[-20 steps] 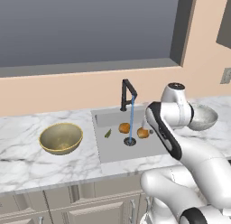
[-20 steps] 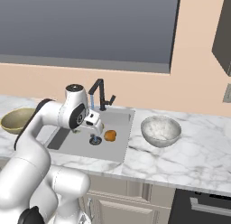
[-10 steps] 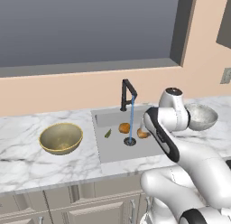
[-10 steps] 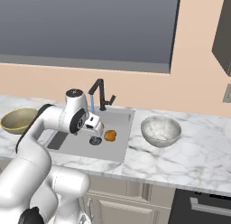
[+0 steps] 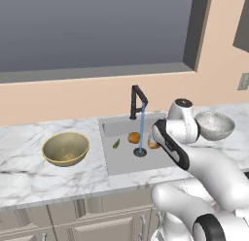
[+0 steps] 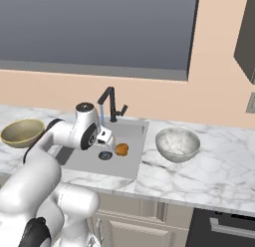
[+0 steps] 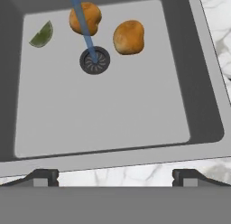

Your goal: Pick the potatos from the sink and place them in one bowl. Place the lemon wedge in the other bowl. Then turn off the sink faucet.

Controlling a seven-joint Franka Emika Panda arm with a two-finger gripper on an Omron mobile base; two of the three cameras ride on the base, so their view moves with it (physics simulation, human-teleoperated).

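Grey sink, left base view: sink [image 5: 121, 160] holds both potatoes [image 5: 133, 137] and the lemon wedge [image 5: 116, 144] near the drain; water runs from the black faucet [image 5: 137, 100]; gold bowl [image 5: 65, 148] left of the sink, silver bowl [image 5: 214, 126] right of it, both empty.
Right base view: gripper [image 6: 108, 138] hovers over the sink beside one potato.
Hand view: finger tips [image 7: 43, 177] spread wide, gripping nothing; potatoes flank the drain [image 7: 94, 60], wedge further off.
Progress: nothing done yet; every step remains.
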